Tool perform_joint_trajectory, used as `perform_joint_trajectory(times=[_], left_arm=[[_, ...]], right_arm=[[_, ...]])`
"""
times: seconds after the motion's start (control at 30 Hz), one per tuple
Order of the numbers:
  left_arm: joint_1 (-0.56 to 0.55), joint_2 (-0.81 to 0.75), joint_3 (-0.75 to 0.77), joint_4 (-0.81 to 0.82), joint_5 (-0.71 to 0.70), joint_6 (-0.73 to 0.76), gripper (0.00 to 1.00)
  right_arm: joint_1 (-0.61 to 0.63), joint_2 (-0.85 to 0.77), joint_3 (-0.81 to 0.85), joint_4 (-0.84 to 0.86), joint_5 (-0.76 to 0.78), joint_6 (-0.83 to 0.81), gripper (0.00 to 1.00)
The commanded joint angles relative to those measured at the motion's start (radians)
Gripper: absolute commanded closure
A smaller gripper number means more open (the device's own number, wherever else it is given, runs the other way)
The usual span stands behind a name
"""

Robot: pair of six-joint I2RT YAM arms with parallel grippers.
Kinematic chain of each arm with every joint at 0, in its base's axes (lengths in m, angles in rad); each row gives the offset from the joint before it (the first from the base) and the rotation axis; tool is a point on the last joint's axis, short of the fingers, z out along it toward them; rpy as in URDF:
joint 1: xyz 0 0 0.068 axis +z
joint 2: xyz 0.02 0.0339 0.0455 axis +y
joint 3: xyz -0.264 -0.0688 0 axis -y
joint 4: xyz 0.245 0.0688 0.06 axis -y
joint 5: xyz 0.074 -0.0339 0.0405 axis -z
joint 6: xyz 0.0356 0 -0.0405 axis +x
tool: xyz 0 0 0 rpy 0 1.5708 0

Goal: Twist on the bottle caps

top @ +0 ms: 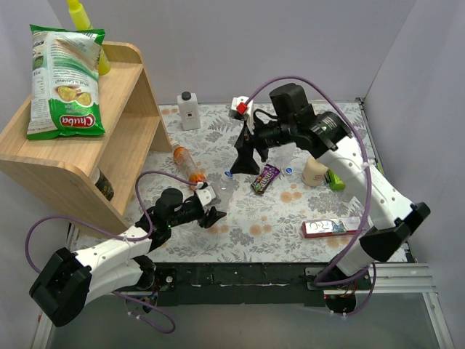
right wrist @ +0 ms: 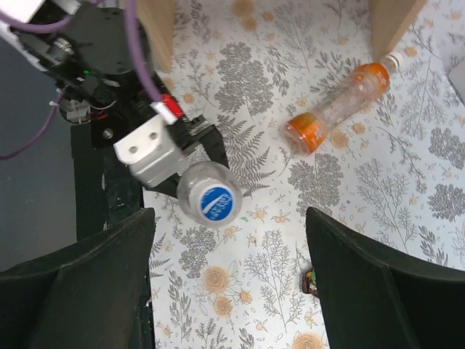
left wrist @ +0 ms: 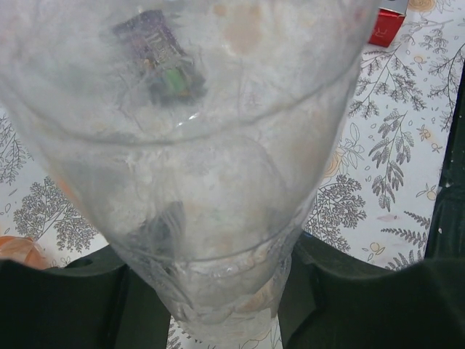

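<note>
Orange bottle (top: pixel 187 164) on its side on the bench (top: pixel 290 211), near the foot of the wooden shelf (top: pixel 109 138), well apart from both claws.

Next: left claw (top: pixel 213 215) clamped on the lower body of a clear bottle (left wrist: pixel 218 182), held upright. Blue cap (right wrist: pixel 218 203) sitting on its neck; cannot tell whether threaded or only resting.

Loose cap (top: pixel 229 174) on the bench just beside the snack wrapper (top: pixel 265 178).

Right claw (right wrist: pixel 232 291) raised over the bench, fingers wide apart, nothing between them. In the wrist view, capped neck off to the left of the gap, not centred.

Same loose cap (top: pixel 289 170) also near the cream bottle (top: pixel 314 171).

Risks, as judged:
- Off-centre descent: likely to tip or knock the cap off, or cross-thread it.
- Thin clear wall: may buckle or spin inside the left claw under twisting torque.
- Sweep of the right arm: could shift the small loose cap.
</note>
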Motion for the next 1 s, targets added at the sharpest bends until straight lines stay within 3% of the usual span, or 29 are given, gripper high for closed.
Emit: perform_joint_trajectory(times=[0.0, 0.23, 0.47, 0.63, 0.97], left_arm=[[-0.006, -0.001, 0.000, 0.008, 0.038, 0.036, 1.00], [-0.006, -0.026, 0.029, -0.121, 0.117, 0.213, 1.00], [-0.006, -0.024, 0.061, -0.248, 0.163, 0.345, 1.00], [-0.006, -0.024, 0.073, -0.261, 0.176, 0.353, 1.00], [-0.006, -0.013, 0.098, -0.271, 0.194, 0.379, 1.00]], right_arm=[[0.009, -0.057, -0.071, 0.054, -0.062, -0.078, 0.13], [0.008, -0.060, -0.023, -0.231, -0.111, -0.637, 0.19], [0.045, -0.089, -0.103, -0.379, -0.104, -0.931, 0.24], [0.103, -0.100, -0.157, -0.389, -0.090, -0.994, 0.27], [0.128, -0.069, -0.175, -0.325, -0.087, -0.969, 0.34]])
